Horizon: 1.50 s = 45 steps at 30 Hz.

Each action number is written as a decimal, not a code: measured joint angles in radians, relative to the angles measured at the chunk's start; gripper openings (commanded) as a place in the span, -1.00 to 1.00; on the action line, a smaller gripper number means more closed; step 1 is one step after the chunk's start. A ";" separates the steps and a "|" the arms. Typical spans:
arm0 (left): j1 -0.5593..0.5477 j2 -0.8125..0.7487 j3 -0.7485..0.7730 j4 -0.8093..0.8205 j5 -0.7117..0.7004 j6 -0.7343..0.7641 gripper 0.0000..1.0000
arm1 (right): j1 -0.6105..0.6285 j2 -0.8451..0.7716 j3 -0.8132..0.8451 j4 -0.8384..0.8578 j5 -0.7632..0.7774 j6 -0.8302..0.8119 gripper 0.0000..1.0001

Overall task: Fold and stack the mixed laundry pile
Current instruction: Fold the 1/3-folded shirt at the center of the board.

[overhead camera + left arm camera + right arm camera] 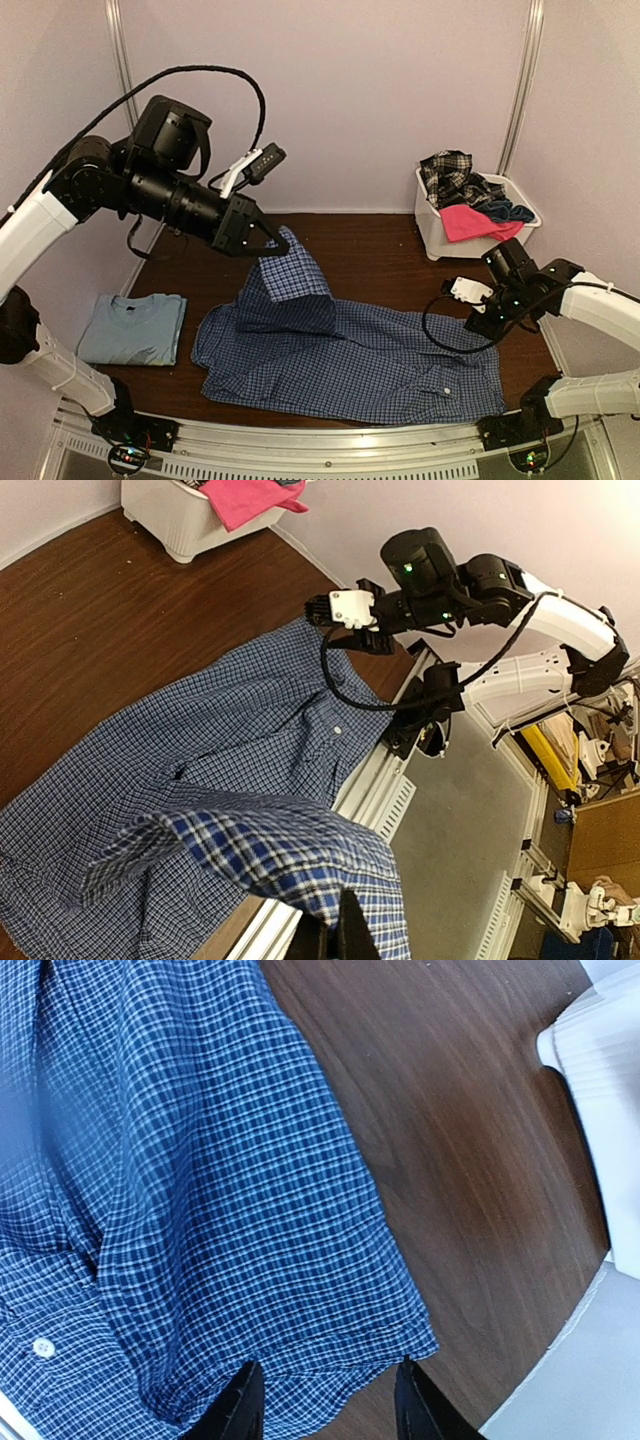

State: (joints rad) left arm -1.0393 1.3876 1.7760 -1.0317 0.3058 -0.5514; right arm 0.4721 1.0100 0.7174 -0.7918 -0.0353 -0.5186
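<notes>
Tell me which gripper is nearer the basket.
Right. The right gripper hangs over the shirt edge, just nearside of the basket; the left gripper holds shirt cloth up, farther left.

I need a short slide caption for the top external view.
Left gripper holds up part of the blue checked shirt spread on the table.

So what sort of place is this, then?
Probably a robotics test booth, not a home: two robot arms bolted at a wooden table, plain walls around it, a checked shirt spread beside a laundry basket.
</notes>
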 measured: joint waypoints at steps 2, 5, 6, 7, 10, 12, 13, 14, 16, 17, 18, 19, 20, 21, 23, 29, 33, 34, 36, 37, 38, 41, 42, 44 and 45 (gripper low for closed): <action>0.010 0.026 0.018 0.001 0.003 0.000 -1.00 | 0.000 -0.002 0.011 0.012 0.026 0.023 0.06; 0.092 0.043 0.020 0.006 0.000 -0.008 -1.00 | 0.000 -0.005 0.040 0.035 0.044 0.059 -0.01; 0.131 0.045 0.020 0.009 -0.004 -0.013 -1.00 | 0.000 -0.003 0.054 0.038 0.043 0.067 -0.01; 0.175 0.047 0.020 0.013 -0.009 -0.020 -1.00 | 0.000 0.002 0.071 0.039 0.040 0.075 -0.01; 0.286 0.051 0.025 0.032 -0.020 -0.032 -1.00 | 0.000 0.040 0.137 0.021 0.005 0.079 0.04; 0.330 0.074 0.050 0.042 -0.021 -0.033 -1.00 | 0.000 0.080 0.192 -0.006 -0.053 0.070 0.06; 0.342 0.092 0.070 0.045 -0.019 -0.031 -1.00 | 0.000 0.098 0.216 -0.019 -0.085 0.066 0.05; 0.349 0.111 0.089 0.046 -0.017 -0.030 -1.00 | 0.001 0.112 0.237 -0.038 -0.112 0.058 0.04; 0.360 0.160 0.126 0.060 -0.011 -0.024 -1.00 | 0.007 0.141 0.275 -0.085 -0.173 0.043 0.02; 0.363 0.182 0.137 0.066 -0.009 -0.021 -1.00 | 0.011 0.151 0.283 -0.106 -0.195 0.034 0.01; 0.365 0.197 0.142 0.069 -0.008 -0.019 -1.00 | 0.018 0.165 0.294 -0.143 -0.221 0.026 0.01; 0.367 0.212 0.143 0.071 -0.006 -0.017 -1.00 | 0.026 0.176 0.296 -0.171 -0.240 0.019 0.02; 0.370 0.224 0.143 0.071 -0.002 -0.016 -1.00 | 0.034 0.184 0.296 -0.196 -0.253 0.013 0.04; 0.372 0.232 0.143 0.071 0.002 -0.015 -1.00 | 0.047 0.196 0.295 -0.237 -0.268 0.005 0.07; 0.377 0.240 0.142 0.072 0.014 -0.015 -1.00 | 0.072 0.213 0.287 -0.290 -0.285 -0.004 0.12; 0.404 0.240 0.135 0.093 0.040 -0.015 -1.00 | 0.148 0.217 0.156 -0.359 -0.256 0.000 0.17; 0.407 0.240 0.122 0.100 0.050 -0.015 -1.00 | 0.153 0.217 0.108 -0.350 -0.190 0.021 0.00; 0.407 0.240 0.119 0.101 0.051 -0.015 -1.00 | 0.156 0.217 0.103 -0.343 -0.174 0.021 -0.04; 0.409 0.240 0.114 0.108 0.052 -0.016 -1.00 | 0.168 0.217 0.084 -0.311 -0.129 0.029 -0.13; 0.409 0.240 0.113 0.111 0.053 -0.016 -1.00 | 0.174 0.217 0.076 -0.299 -0.117 0.029 -0.15; 0.410 0.240 0.112 0.114 0.054 -0.016 -1.00 | 0.180 0.218 0.067 -0.286 -0.100 0.030 -0.18; 0.418 0.240 0.111 0.123 0.056 -0.016 -1.00 | 0.191 0.225 0.059 -0.264 -0.072 0.028 -0.43; 0.422 0.240 0.111 0.126 0.058 -0.016 -1.00 | 0.194 0.229 0.058 -0.256 -0.066 0.028 -0.54; 0.431 0.240 0.110 0.128 0.059 -0.016 -1.00 | 0.198 0.238 0.055 -0.240 -0.047 0.027 -0.83; 0.436 0.240 0.110 0.129 0.059 -0.016 -1.00 | 0.198 0.242 0.054 -0.235 -0.036 0.027 -1.00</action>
State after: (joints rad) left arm -0.6037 1.6279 1.8858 -0.9028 0.3649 -0.5674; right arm 0.6704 1.2522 0.7715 -1.0267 -0.0711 -0.4919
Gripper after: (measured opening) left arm 0.026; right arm 0.200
